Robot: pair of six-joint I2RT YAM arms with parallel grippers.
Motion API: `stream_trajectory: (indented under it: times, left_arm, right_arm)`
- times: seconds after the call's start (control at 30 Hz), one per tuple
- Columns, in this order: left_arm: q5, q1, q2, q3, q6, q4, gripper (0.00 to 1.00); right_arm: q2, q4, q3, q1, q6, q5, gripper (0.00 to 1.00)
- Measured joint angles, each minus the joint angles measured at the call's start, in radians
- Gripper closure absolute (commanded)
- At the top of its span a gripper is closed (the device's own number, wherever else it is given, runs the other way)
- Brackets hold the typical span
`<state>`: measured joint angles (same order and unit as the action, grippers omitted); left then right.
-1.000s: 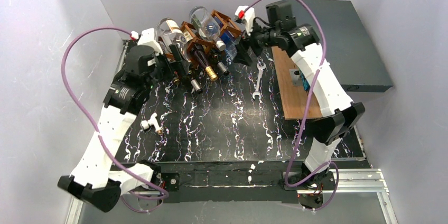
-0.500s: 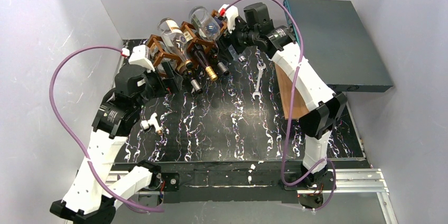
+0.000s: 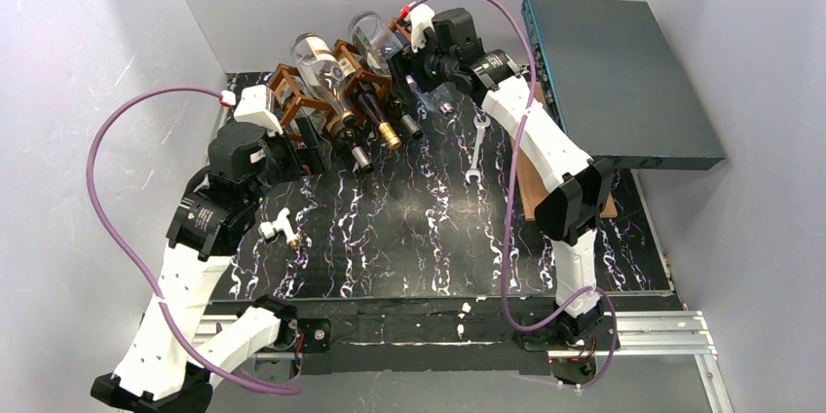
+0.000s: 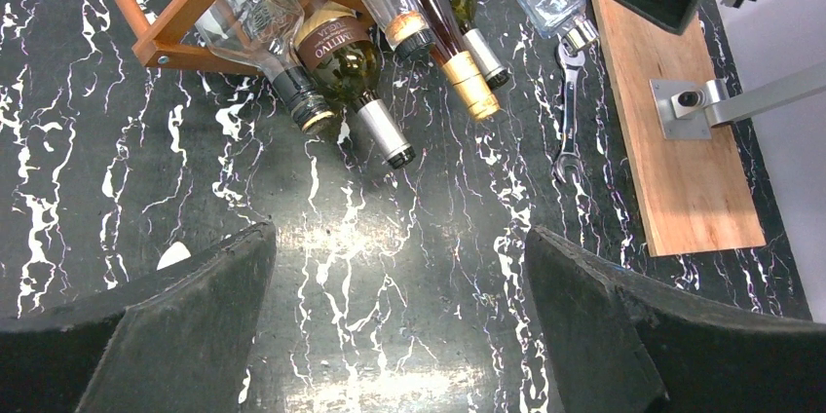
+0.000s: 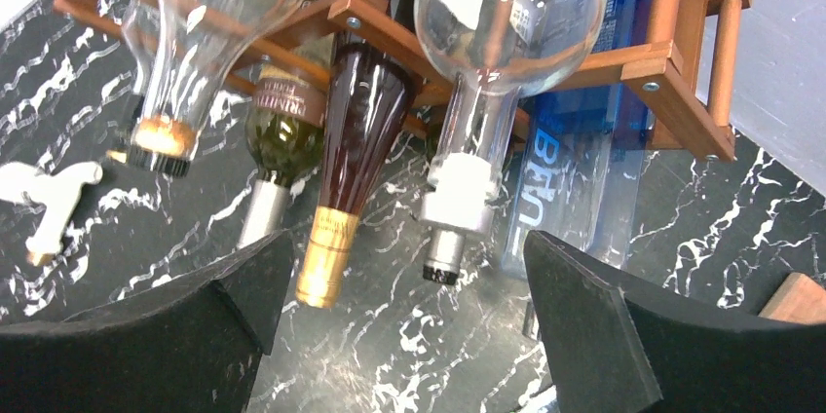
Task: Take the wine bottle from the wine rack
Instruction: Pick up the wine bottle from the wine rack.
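The reddish-brown lattice wine rack (image 3: 290, 82) stands at the back of the table, with several bottles lying in its cells, necks pointing toward me. Among them are a dark red wine bottle (image 5: 351, 131) with a gold foil cap and a green one (image 4: 341, 57) with a silver cap. My right gripper (image 5: 409, 243) is open just in front of the gold-capped and clear bottle necks, touching nothing. In the top view it (image 3: 414, 77) is at the rack's right end. My left gripper (image 4: 399, 238) is open over bare table, short of the rack's left side.
A wrench (image 3: 475, 150) lies right of the bottle necks. A flat wooden board (image 4: 682, 169) with a metal bracket lies farther right, next to a large dark grey box (image 3: 623, 72). A small white part (image 3: 278, 230) lies on the table at the left.
My right arm has shifted left at the right end of the rack. My left arm has drawn back a little from the rack. Both grippers stay open.
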<state>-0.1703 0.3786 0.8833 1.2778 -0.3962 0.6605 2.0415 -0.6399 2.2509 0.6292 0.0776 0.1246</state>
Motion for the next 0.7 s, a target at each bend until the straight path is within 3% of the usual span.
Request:
stream_trajectory:
  times: [0.2,0.7]
  left_arm:
    - [-0.005,0.000,0.000,0.000,0.011,0.000,0.01]
    - [-0.011,0.000,0.008,0.000,0.032,0.002,0.01]
  right_arm:
    - [0.042,0.038,0.028,0.000,-0.056,-0.031,0.17]
    - [0.167,0.071,0.106,0.001,-0.108,-0.098,0.27]
